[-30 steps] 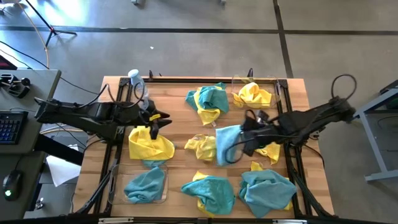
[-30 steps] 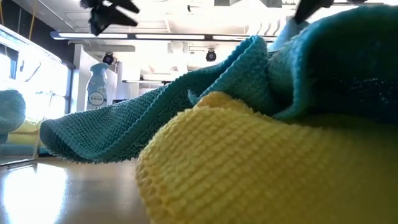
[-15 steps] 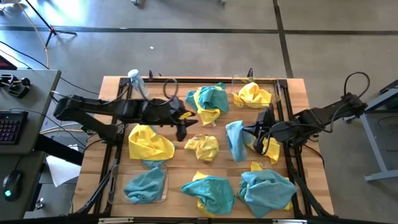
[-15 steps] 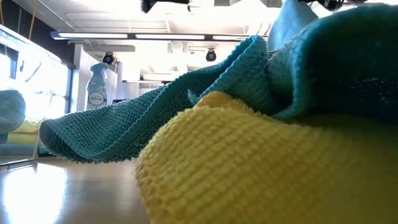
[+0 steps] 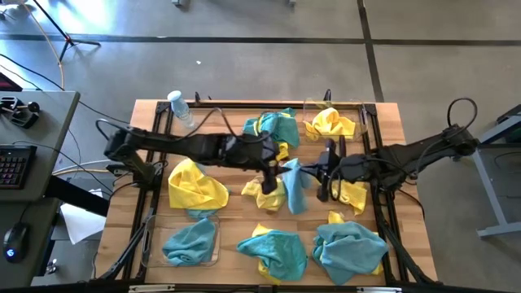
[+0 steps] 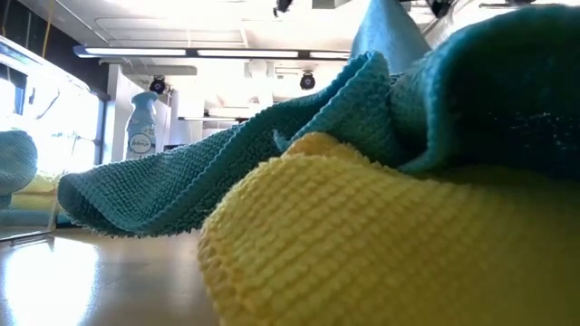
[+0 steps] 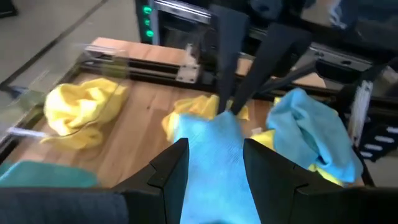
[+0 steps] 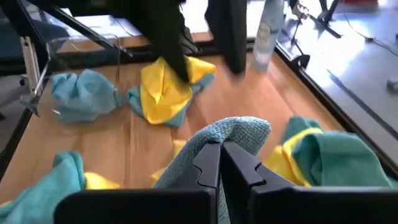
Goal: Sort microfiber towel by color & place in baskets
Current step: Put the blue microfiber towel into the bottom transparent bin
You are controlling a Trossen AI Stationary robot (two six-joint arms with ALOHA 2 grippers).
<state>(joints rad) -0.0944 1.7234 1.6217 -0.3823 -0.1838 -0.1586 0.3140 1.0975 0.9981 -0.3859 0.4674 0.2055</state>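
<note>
the left hand (image 5: 275, 171), open, has swung to mid-desk beside the teal towel (image 5: 293, 184) pinched in the right hand (image 5: 319, 174): likely handover.

One camera hangs above and looks straight down on the whole table (image 5: 146, 110) and both arms. Another sits at tabletop height, so close to a yellow and teal towel heap (image 6: 381, 208) that cloth fills its picture, with the room behind. Each wrist camera looks forward past its own fingers; both share the hanging blue towel (image 7: 214, 155) at mid-table.
</note>
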